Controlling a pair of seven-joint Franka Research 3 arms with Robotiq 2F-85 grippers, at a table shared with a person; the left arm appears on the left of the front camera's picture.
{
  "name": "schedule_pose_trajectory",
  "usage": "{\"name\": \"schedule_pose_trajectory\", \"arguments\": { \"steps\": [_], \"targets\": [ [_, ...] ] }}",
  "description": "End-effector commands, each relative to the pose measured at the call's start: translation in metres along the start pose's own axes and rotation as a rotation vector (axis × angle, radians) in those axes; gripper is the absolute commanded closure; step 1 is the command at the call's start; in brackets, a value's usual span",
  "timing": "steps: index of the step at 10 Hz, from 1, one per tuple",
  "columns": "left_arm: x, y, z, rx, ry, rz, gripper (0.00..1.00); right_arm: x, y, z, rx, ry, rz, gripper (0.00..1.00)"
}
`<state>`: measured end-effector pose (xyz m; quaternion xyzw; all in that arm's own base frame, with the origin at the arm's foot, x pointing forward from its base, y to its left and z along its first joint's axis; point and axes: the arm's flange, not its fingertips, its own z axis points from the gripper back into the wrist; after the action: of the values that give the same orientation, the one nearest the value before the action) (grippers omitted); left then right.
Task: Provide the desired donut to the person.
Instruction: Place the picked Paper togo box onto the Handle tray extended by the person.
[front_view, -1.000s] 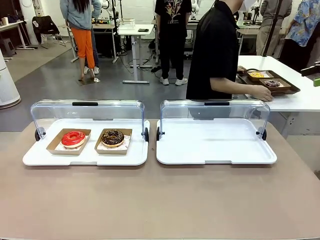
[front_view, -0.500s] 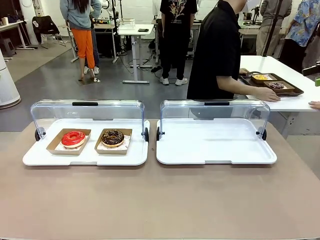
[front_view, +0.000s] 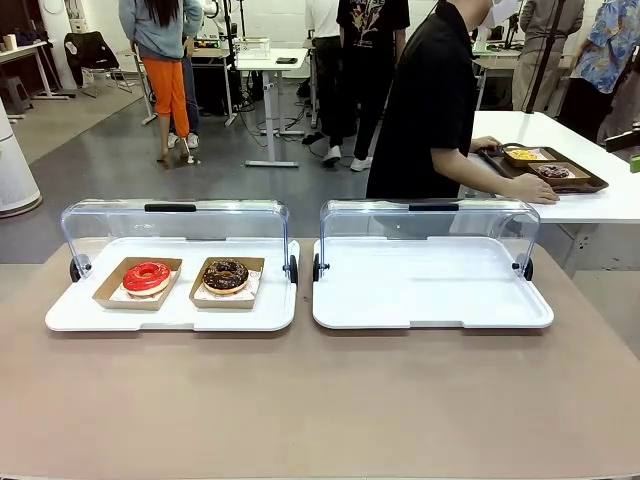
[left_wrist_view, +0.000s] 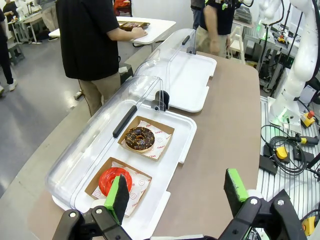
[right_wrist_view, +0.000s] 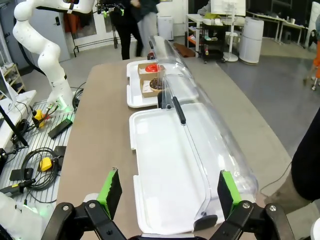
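Note:
A red-glazed donut (front_view: 147, 276) and a chocolate donut (front_view: 225, 274) lie in brown paper boats on the left white tray (front_view: 170, 313), whose clear lid stands open. The person (front_view: 428, 100) in a black top stands turned away beyond the far edge, both hands on a dark brown tray (front_view: 545, 167) on a side table. In the left wrist view my left gripper (left_wrist_view: 176, 192) is open above the table near the red donut (left_wrist_view: 113, 179) and the chocolate donut (left_wrist_view: 139, 138). My right gripper (right_wrist_view: 165, 194) is open to the right of the right white tray (right_wrist_view: 165, 185).
The right white tray (front_view: 430, 290) holds nothing, its clear lid (front_view: 428, 222) raised. Two donuts in boats sit on the person's brown tray. Passers-by stand farther back among desks. Cables and boxes (left_wrist_view: 282, 150) lie on a metal platform beside the table.
The person has leaned a little further toward the side table and keeps both hands on the brown tray. The passers-by behind have shifted. The donuts and white trays have not moved.

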<state>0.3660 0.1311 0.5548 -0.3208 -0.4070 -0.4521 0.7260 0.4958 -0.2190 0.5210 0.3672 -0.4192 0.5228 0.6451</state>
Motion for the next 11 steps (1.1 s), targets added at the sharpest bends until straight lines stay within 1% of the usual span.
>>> {"name": "schedule_pose_trajectory", "arguments": {
  "steps": [1,11],
  "targets": [
    [0.001,-0.0009,0.0006,-0.002,-0.016,0.0,0.0,-0.0025,0.0006,-0.003,0.004,0.003,-0.003,0.0],
    [0.001,-0.0009,0.0006,-0.002,-0.016,0.0,0.0,-0.0025,0.0006,-0.003,0.004,0.003,-0.003,0.0]
  ]
}}
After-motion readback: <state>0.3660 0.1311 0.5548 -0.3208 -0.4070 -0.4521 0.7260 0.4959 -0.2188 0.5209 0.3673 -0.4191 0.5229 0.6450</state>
